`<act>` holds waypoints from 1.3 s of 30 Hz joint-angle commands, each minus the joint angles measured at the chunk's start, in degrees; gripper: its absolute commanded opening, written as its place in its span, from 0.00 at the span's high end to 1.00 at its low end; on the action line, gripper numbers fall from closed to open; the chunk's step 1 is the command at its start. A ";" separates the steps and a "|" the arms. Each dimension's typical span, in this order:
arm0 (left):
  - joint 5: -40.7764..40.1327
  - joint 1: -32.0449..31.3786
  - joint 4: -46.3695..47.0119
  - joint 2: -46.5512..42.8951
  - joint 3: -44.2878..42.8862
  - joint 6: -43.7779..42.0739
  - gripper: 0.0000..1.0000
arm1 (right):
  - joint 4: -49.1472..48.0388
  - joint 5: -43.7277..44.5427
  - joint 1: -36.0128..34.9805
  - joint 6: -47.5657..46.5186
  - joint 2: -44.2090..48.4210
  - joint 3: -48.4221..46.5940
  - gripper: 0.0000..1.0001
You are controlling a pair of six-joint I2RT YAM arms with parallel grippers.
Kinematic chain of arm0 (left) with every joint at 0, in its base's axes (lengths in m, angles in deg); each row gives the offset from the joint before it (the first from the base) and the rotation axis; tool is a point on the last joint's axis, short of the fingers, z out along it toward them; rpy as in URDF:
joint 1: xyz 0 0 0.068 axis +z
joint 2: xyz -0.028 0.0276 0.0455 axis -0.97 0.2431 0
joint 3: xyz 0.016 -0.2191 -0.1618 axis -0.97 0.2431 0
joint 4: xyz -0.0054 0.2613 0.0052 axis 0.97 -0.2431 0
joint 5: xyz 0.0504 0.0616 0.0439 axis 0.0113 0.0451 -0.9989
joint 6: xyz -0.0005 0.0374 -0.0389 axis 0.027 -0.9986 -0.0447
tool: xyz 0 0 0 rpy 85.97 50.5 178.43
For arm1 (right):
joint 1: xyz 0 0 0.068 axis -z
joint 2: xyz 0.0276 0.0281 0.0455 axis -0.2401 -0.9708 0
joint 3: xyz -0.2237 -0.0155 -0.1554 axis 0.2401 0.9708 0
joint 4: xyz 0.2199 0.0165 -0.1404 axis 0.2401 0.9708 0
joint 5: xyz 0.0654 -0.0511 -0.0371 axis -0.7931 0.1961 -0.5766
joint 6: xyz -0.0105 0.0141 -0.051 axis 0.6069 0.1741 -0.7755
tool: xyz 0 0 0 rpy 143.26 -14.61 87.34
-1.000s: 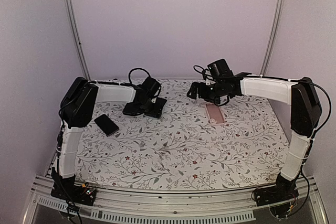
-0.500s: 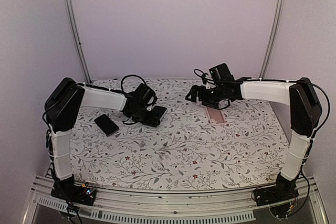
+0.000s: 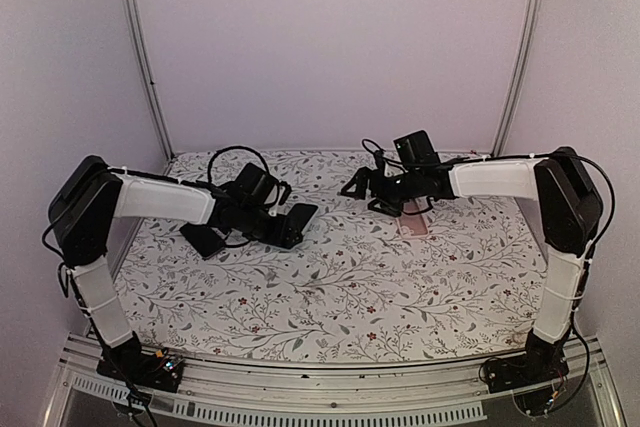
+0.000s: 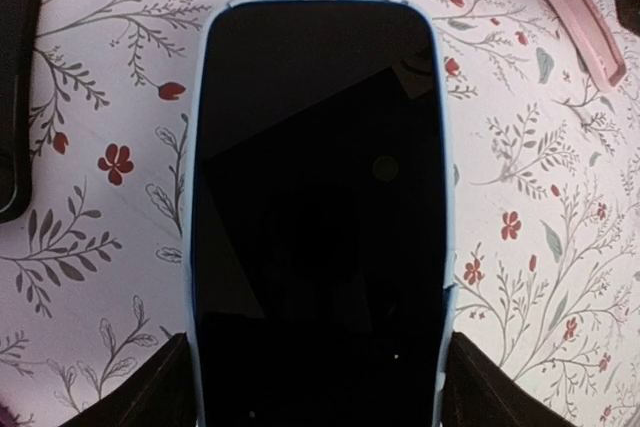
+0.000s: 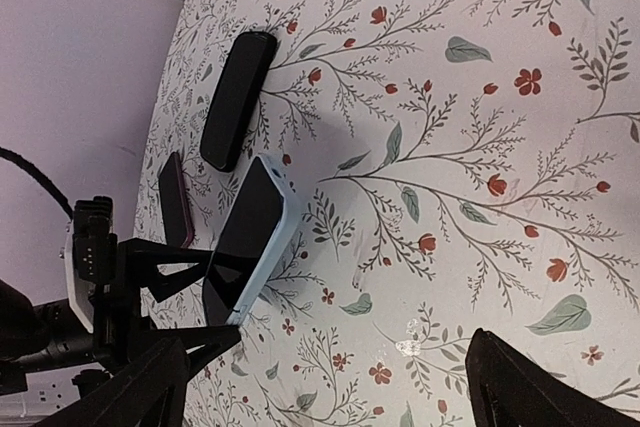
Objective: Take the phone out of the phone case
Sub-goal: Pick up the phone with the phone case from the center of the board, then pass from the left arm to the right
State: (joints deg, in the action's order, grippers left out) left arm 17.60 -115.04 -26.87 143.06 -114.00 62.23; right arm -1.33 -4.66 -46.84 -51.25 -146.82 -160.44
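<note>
The table (image 3: 350, 287) under me is covered with a matte white cloth printed with thin grey branches, green leaves and small red flowers; it lies flat and smooth; behind it stand plain pale lilac walls (image 3: 330, 47), with slim aluminium posts (image 3: 140, 47) rising at the back corners and a ribbed metal rail (image 3: 330, 387) along the near edge; my left gripper (image 4: 320, 397) is partly closed, its two black fingers pressed against the long edges of the pale blue phone case (image 4: 447, 247), a soft-looking shell with rounded corners and a thin raised lip; the glossy black-screened phone (image 4: 320, 197) sits inside that case, filling it edge to edge, its glass mirror-dark with faint reflections; seen from my right wrist, the cased phone is held tilted left of the table's middle, with a shadow on the cloth beside it; my right gripper (image 5: 335, 387) hangs over the back of the table with its black fingers spread as wide as they go and nothing between them; a matte black rounded slab (image 5: 235, 97) lies flat on the cloth just to the left of the held phone; a flat pink rectangular shell (image 3: 415, 225) with a raised rim lies on the cloth close under my right forearm.
</note>
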 commanded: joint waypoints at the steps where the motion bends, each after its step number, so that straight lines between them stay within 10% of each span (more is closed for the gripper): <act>1: 2.06 -1.26 7.27 -4.36 2.90 0.83 0.62 | -4.30 -3.78 -0.52 2.37 -1.04 0.80 0.01; 29: 3.96 -4.66 13.83 -12.10 8.21 -0.29 0.61 | -11.52 -9.38 -7.64 10.28 -10.33 -6.25 0.09; 39: 2.89 -5.53 14.04 -13.11 8.77 -0.16 0.61 | -14.68 -11.53 -7.74 13.64 -11.38 -7.07 0.45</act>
State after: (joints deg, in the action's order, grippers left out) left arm 21.12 -119.87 -17.43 132.61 -104.62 62.67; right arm -12.94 -14.41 -54.60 -39.21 -156.67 -165.42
